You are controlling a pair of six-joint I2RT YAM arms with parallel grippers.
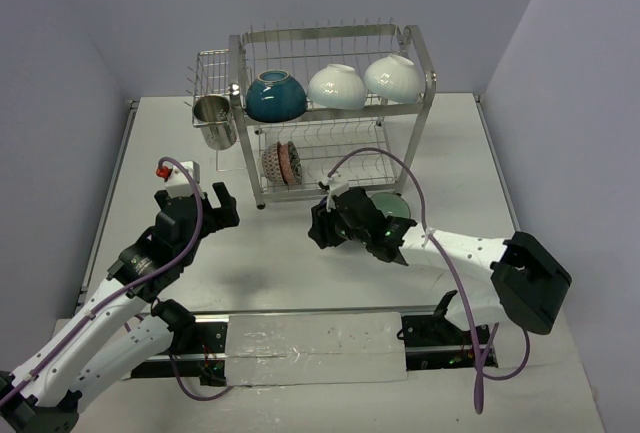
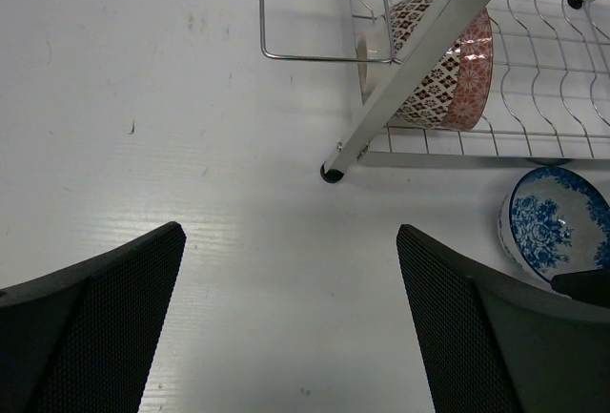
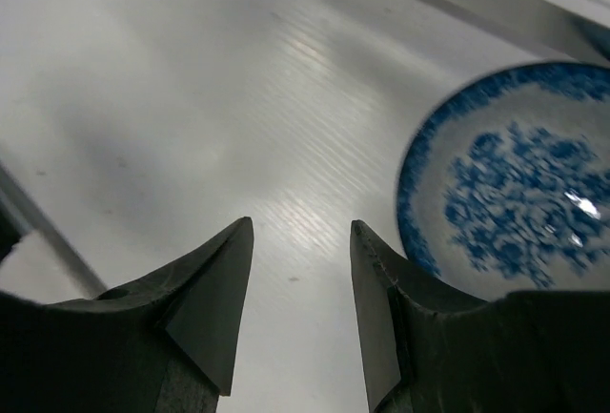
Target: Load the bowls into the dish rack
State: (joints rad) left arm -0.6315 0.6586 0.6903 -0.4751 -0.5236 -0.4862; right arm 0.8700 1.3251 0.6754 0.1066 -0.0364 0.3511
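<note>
My left end effector [image 1: 197,198] hovers over the bench [image 1: 290,273] not far from its left edge. Its jaws are spread wide with nothing between them, and in the left wrist view [image 2: 291,234] only bare bench shows in the gap. On my left wrist sits a small white block [image 1: 168,170] with a red top.

The dish rack [image 1: 320,31] stands at the middle of the far edge. A steel cup [image 1: 212,121] hangs in the side basket [image 1: 213,73] at its left end. On the upper tier, from left to right, rest a teal bowl [image 1: 276,95], a white bowl [image 1: 337,86] and a second white bowl [image 1: 393,78]. On the lower tier a red patterned bowl [image 1: 283,164] stands on its edge near the left end.

My right end effector [image 1: 320,228] is low over the bench in front of the rack. Its jaws are partly spread and grip nothing [image 3: 302,227]. A blue-and-white bowl [image 3: 515,184] sits upright on the bench just beside its right finger. From above, a pale disc shows half hidden by my right arm, and it is a different, green bowl.
</note>
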